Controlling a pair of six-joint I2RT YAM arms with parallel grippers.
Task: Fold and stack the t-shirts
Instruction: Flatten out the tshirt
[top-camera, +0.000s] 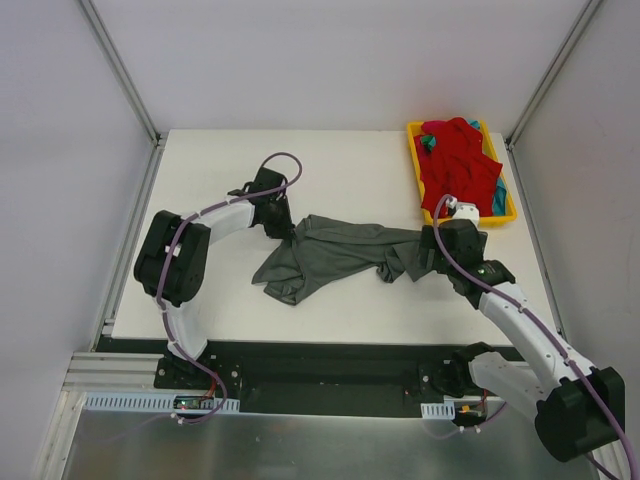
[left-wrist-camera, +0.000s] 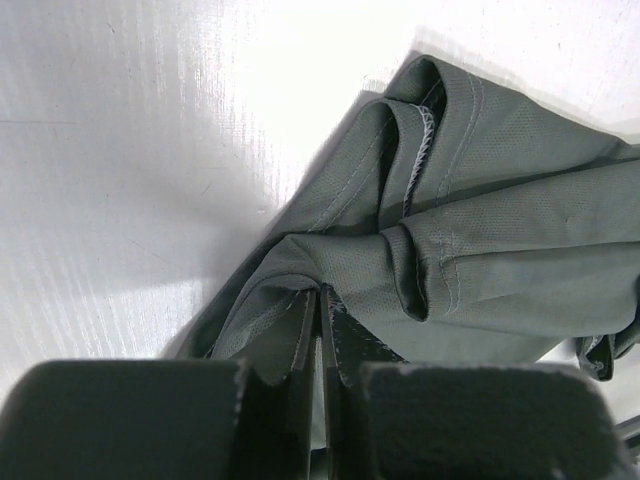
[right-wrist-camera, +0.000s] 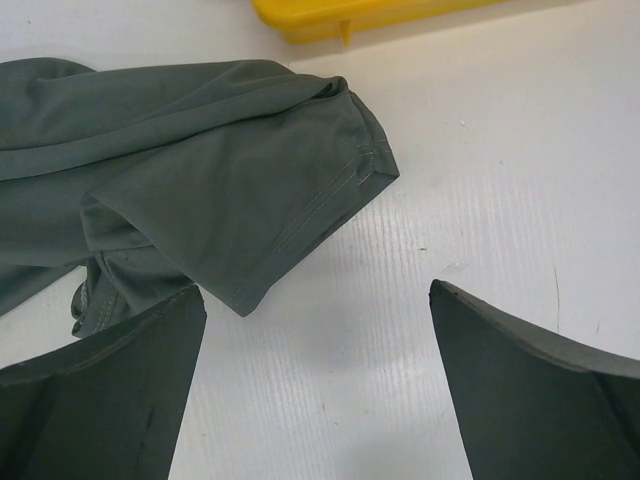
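Note:
A dark charcoal grey t-shirt (top-camera: 330, 255) lies crumpled across the middle of the white table. My left gripper (top-camera: 283, 228) is shut on its left upper edge; in the left wrist view the cloth (left-wrist-camera: 470, 250) is bunched between the closed fingers (left-wrist-camera: 345, 340). My right gripper (top-camera: 428, 250) is open at the shirt's right end; in the right wrist view a sleeve (right-wrist-camera: 250, 200) lies just ahead of the left finger (right-wrist-camera: 120, 390), with nothing between the jaws. A bright red t-shirt (top-camera: 458, 160) and a bit of a teal one (top-camera: 428, 143) lie in the tray.
A yellow plastic tray (top-camera: 507, 213) stands at the back right of the table; its edge shows in the right wrist view (right-wrist-camera: 340, 15). Metal frame posts and white walls surround the table. Bare table lies at the left and back.

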